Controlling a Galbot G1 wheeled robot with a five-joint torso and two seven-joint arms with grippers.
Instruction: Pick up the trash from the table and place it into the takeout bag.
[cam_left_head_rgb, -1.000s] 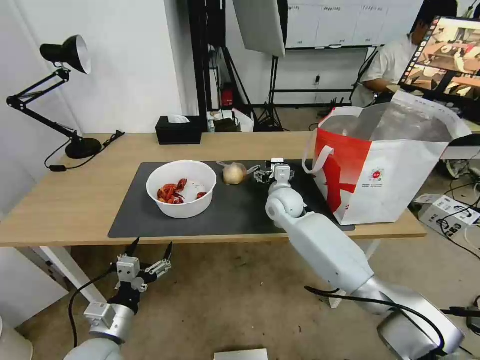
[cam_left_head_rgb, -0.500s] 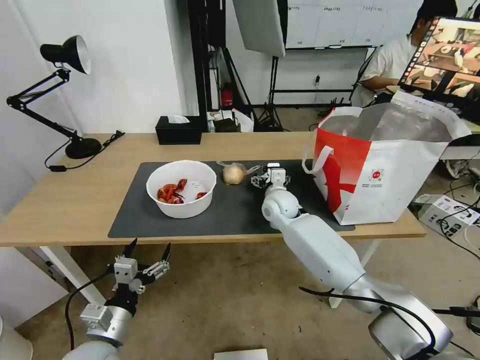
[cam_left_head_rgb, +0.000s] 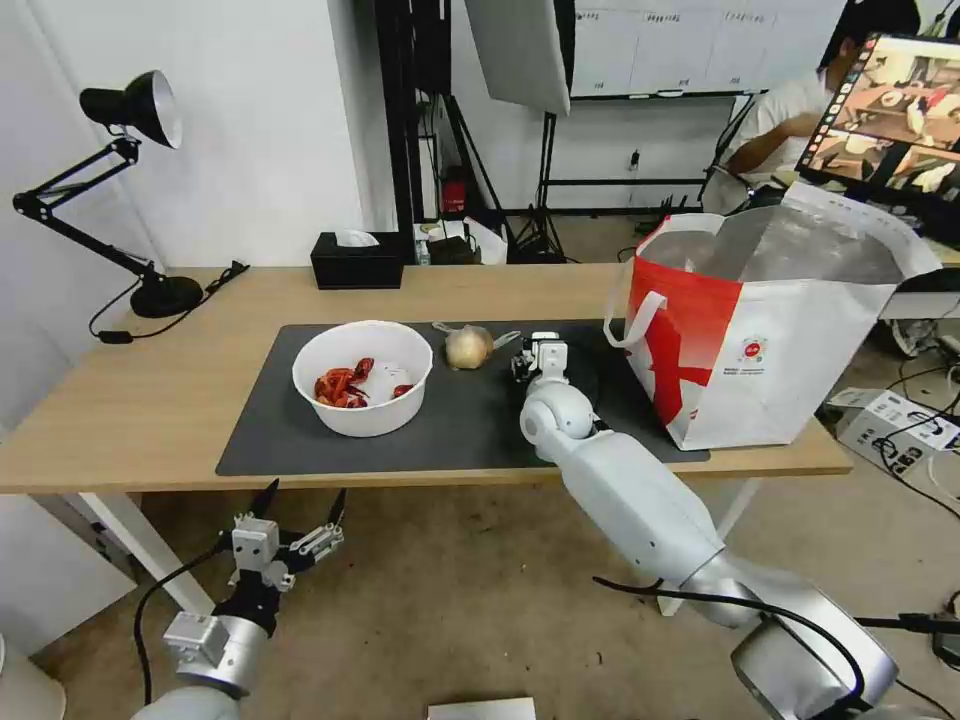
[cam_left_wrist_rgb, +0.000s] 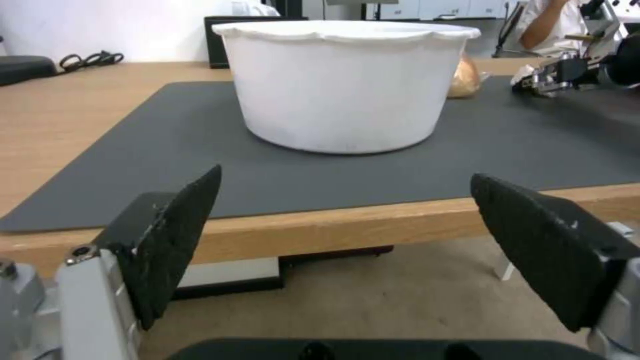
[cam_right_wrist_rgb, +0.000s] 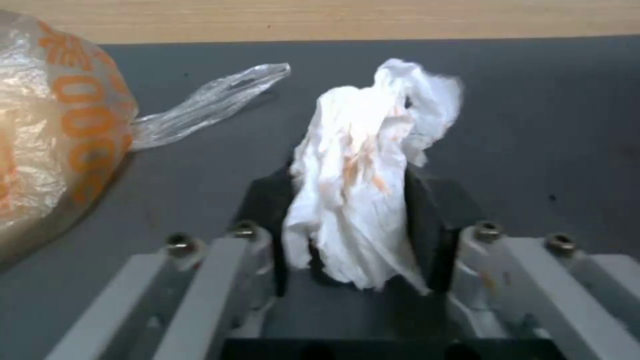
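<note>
Crumpled white tissue (cam_right_wrist_rgb: 363, 165) sits pinched in the right gripper (cam_right_wrist_rgb: 353, 220) fingers at frame centre; lift straight before swinging toward the red-and-white foil-lined takeout bag (cam_left_head_rgb: 770, 330), while the left gripper (cam_left_wrist_rgb: 347, 250) fingers wait wide open, empty

My own wrist is blocking the head view's sight of my right gripper's fingertips, and the tissue (cam_right_wrist_rgb: 363, 170) is covering my pads. The wrist picture's edge is cutting off the wrapped lump (cam_right_wrist_rgb: 47, 125).
</note>
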